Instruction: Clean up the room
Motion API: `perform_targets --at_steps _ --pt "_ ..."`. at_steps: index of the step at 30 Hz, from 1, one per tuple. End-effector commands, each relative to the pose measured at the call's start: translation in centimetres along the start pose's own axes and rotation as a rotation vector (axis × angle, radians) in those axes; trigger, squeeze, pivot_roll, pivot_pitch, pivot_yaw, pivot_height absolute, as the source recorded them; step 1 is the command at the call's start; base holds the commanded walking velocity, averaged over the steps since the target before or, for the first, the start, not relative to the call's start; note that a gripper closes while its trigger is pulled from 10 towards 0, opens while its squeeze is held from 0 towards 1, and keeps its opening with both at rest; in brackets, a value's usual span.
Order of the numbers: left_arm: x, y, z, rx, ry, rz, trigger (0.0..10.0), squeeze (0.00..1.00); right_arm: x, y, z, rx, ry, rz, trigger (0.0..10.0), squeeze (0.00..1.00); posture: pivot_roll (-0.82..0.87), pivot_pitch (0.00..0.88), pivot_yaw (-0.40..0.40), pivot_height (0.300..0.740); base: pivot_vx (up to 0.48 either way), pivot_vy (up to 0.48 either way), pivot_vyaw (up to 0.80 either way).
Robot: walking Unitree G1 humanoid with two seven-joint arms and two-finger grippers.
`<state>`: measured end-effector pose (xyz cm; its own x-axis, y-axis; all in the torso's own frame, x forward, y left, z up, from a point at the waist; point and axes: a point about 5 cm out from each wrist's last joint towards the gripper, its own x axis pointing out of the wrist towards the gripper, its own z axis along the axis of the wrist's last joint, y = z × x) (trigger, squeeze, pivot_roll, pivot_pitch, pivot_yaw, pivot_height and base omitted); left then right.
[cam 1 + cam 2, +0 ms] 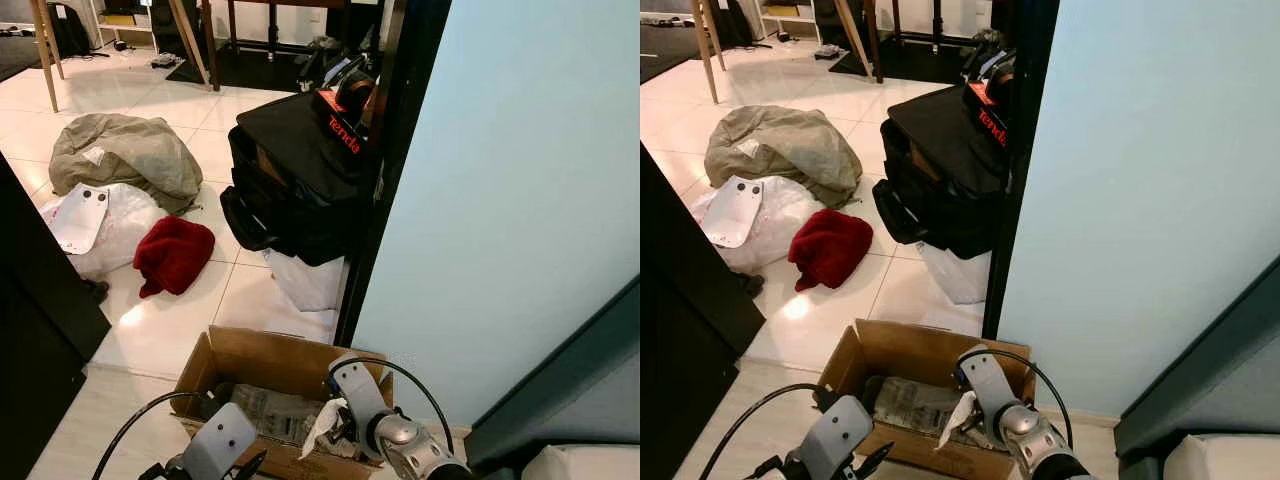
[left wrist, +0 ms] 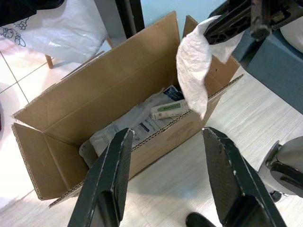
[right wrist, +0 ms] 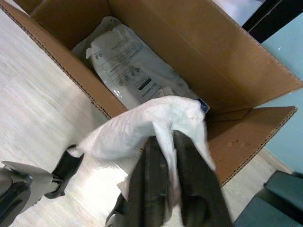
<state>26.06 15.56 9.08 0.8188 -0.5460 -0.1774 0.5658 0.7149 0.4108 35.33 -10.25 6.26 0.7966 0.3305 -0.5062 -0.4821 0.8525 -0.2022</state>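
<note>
Right end effector [image 3: 173,182] is clamped on a crumpled white tissue [image 3: 142,125], fingers pinching one fold so the rest drapes loose; it is held over the near edge of the open cardboard box [image 1: 255,360], at the box's right end, presumably so the tissue falls inside on release. Box sits on the floor beside a dark door frame [image 1: 385,170], flaps spread outward, leaving the mouth unobstructed. Inside: a flat printed plastic pouch [image 3: 130,66] and a small printed carton [image 2: 168,109]. Left end effector [image 2: 168,182] hovers just outside the box's near wall, fingers spread wide with nothing between them; likely standing by, clear of the drop path. Judgement: drop step, tissue not yet released. More clutter waits on the tiled floor beyond: red cloth [image 1: 172,255], grey-green heap of fabric [image 1: 125,155], white plastic bag [image 1: 105,228], black bag [image 1: 295,180] against the frame.
</note>
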Motion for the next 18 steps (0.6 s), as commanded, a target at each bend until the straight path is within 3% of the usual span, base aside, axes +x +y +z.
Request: perform_targets --at_steps 1,5,6,18 --pt "-0.28 -0.53 -0.5 -0.001 0.024 -0.024 10.0 0.0 -0.04 0.13 -0.83 0.019 0.031 0.0 10.0 1.0 0.0 0.374 -0.052 0.74 0.0 0.0 0.0" --pt "-0.26 -0.61 -0.5 -0.001 0.023 -0.023 10.0 0.0 -0.02 0.15 -0.81 0.008 0.033 -0.006 10.0 0.97 0.0 0.372 -0.051 0.74 0.0 0.0 0.0" --pt "-0.33 -0.71 -0.58 0.001 0.025 -0.025 10.0 0.0 -0.02 0.16 -0.87 0.002 0.036 -0.011 10.0 0.0 -0.01 0.373 -0.051 0.74 0.0 0.0 0.0" --pt "-0.35 -0.59 -0.61 0.005 0.028 -0.022 10.0 0.0 -0.05 -0.01 -0.86 -0.005 0.036 -0.017 10.0 0.0 -0.01 0.369 -0.051 0.74 0.0 0.0 0.0"
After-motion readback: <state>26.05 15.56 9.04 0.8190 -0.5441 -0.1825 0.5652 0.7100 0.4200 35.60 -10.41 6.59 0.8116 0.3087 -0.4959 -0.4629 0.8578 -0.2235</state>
